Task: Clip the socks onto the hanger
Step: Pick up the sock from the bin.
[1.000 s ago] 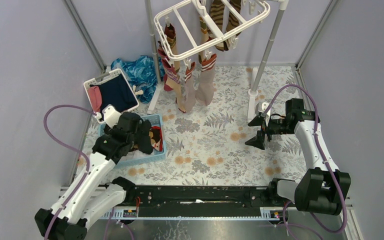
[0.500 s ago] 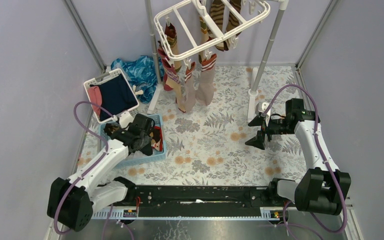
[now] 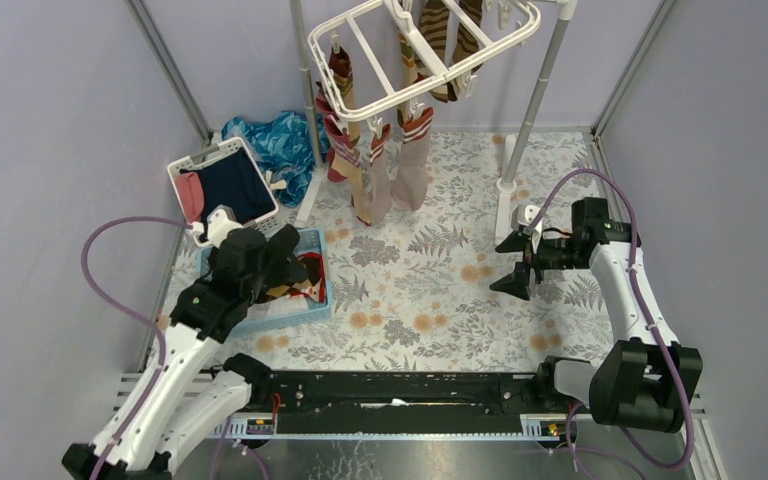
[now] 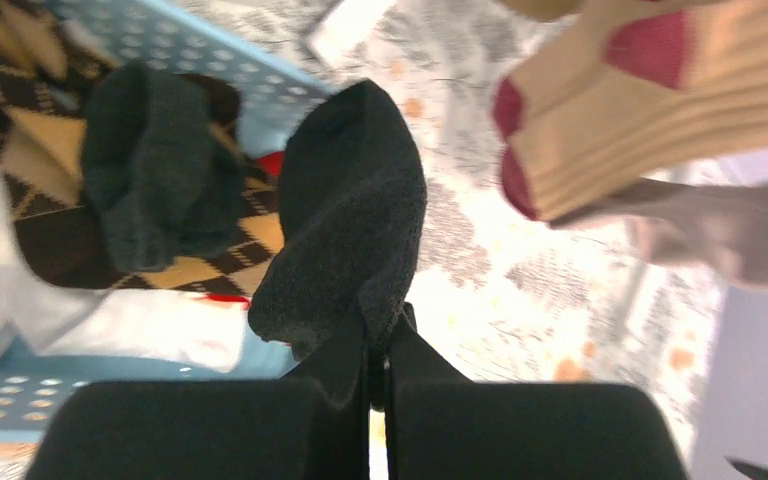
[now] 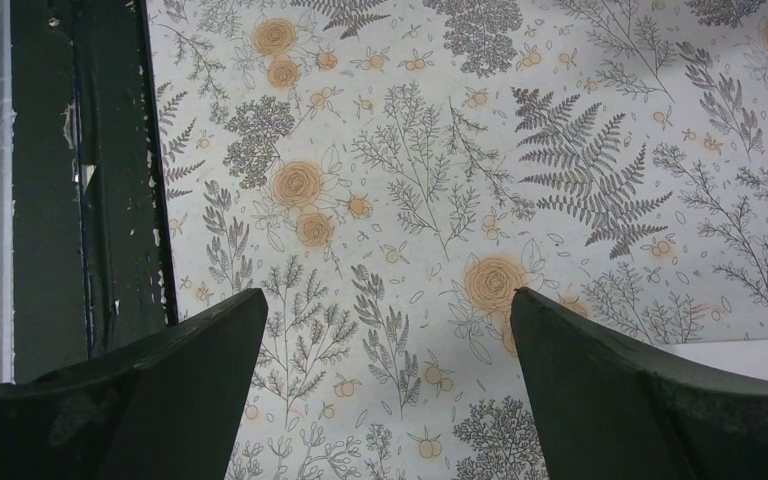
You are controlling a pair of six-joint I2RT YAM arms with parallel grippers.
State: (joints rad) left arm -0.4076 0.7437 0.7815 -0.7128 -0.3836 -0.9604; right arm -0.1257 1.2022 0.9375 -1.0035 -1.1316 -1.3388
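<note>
Left wrist: jaws pinch black sock point(image 4: 350, 200) beside basket point(image 4: 190, 45) rim.

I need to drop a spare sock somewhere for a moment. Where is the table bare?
The widest bare stretch of floral tablecloth lies mid-table, between the small blue basket and the open right gripper, running to the black rail. Crowded: the back-left corner, with the white laundry basket, blue cloth and hung socks.
</note>
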